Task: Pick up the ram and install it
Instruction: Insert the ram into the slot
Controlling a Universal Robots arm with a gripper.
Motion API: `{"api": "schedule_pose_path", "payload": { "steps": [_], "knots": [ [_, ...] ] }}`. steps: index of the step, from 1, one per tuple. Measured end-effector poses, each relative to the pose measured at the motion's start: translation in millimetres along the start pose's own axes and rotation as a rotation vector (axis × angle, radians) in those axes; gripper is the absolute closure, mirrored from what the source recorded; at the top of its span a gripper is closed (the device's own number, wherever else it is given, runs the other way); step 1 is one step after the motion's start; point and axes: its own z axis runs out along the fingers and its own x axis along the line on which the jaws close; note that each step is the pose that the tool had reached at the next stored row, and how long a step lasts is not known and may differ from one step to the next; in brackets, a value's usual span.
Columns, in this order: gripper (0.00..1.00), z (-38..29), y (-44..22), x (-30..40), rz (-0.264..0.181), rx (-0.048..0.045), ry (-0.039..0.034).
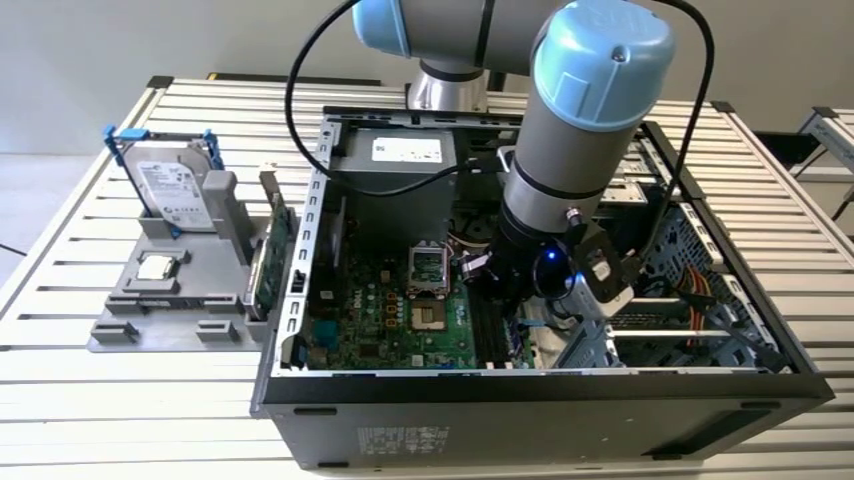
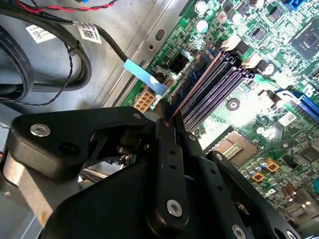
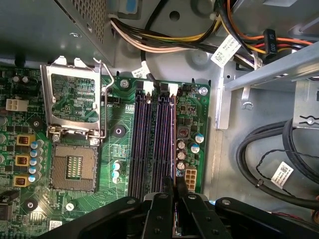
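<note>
Over the memory slots, fingers clamp the ram edge-on between them.

Your slatted metal table, and what rests on it.

In the exterior view you have the open black computer case lying on its side across the middle and the 3 o'clock half of the table. At about 9 o'clock from the case, just beside its wall, sits a grey fixture tray, flat on the slats. You can see the slats run bare at 6 o'clock in front of the tray and at 12 o'clock behind it.
</note>
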Motion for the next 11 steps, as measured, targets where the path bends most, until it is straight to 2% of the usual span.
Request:
{"api": "schedule_pose_path", "payload": {
  "steps": [6,11],
  "knots": [
    [1.0,-0.8,0.1,-0.1,0.0,0.0003,-0.0001],
    [1.0,-4.4,0.2,0.0,0.0,0.007,0.0006]
  ]
}}
